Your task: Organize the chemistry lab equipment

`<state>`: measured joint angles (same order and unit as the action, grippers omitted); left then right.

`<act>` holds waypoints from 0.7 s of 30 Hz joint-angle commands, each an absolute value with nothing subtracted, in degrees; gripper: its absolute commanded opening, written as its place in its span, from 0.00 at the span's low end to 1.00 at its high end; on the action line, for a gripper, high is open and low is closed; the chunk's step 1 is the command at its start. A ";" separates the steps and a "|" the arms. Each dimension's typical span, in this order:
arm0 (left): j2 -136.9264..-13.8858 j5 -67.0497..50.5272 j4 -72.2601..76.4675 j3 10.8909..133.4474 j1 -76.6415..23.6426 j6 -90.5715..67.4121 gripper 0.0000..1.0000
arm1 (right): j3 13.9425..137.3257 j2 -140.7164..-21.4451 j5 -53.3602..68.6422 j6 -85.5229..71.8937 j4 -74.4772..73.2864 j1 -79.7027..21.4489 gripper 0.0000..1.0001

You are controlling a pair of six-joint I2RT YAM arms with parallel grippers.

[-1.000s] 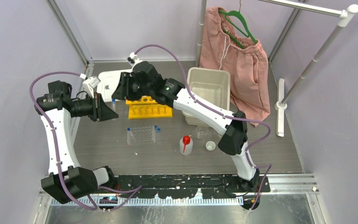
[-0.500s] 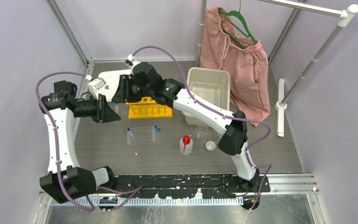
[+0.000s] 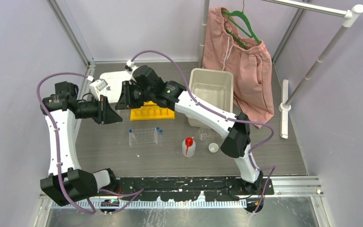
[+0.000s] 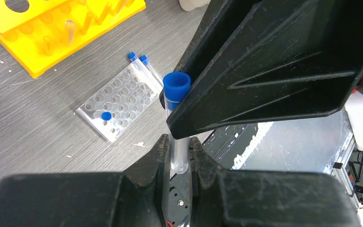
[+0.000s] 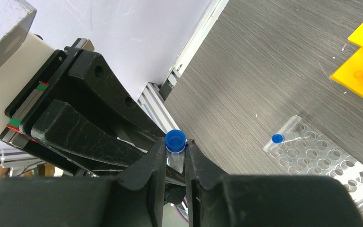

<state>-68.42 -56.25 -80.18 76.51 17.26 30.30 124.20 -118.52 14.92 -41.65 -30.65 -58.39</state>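
A small blue-capped tube (image 4: pixel 177 90) stands between my two grippers, above the table left of the yellow tube rack (image 3: pixel 152 112). My left gripper (image 4: pixel 178 142) is shut on the tube's clear lower end. My right gripper (image 5: pixel 175 144) is shut on its blue cap (image 5: pixel 175 140), the fingers touching it on both sides. In the top view the two grippers meet nose to nose, left gripper (image 3: pixel 112 112) and right gripper (image 3: pixel 122 97). The clear grid rack (image 3: pixel 144 137) lies nearer, with blue-capped tubes (image 4: pixel 139 59) at its edges.
A red-spouted squeeze bottle (image 3: pixel 188 146), a tiny white cup (image 3: pixel 213 148) and small clear glassware (image 3: pixel 204 134) stand at centre right. A beige bin (image 3: pixel 212 90) sits behind them. A white box (image 3: pixel 109 85) is at the back left, pink shorts (image 3: pixel 238 61) hang at the back right.
My right gripper has shifted slightly at the tube and closed on its cap. The left gripper has kept its hold and barely shifted.
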 commanded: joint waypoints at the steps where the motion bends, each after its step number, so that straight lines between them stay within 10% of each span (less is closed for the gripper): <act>1: -67.59 -56.70 -79.56 76.40 17.02 31.19 0.00 | 128.15 -117.93 15.53 -40.18 -28.80 -58.68 0.20; 5: -67.65 -56.82 -79.72 76.42 17.05 31.13 0.06 | 129.10 -118.20 13.67 -38.62 -29.09 -58.70 0.09; 9: -68.09 -55.59 -79.44 76.71 17.03 29.75 0.73 | 124.26 -115.24 8.38 -35.52 -27.13 -58.64 0.01; 12: -68.52 -54.86 -79.63 77.35 17.00 29.06 0.96 | 117.30 -111.21 3.46 -33.00 -23.03 -58.71 0.01; 21: -72.08 -49.52 -75.30 79.85 17.35 19.38 1.00 | 92.07 -98.57 -9.54 -21.45 -5.38 -62.36 0.01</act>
<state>-70.57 -52.38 -78.91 76.90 17.23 25.02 99.31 -106.19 -1.89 -29.50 -19.20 -59.27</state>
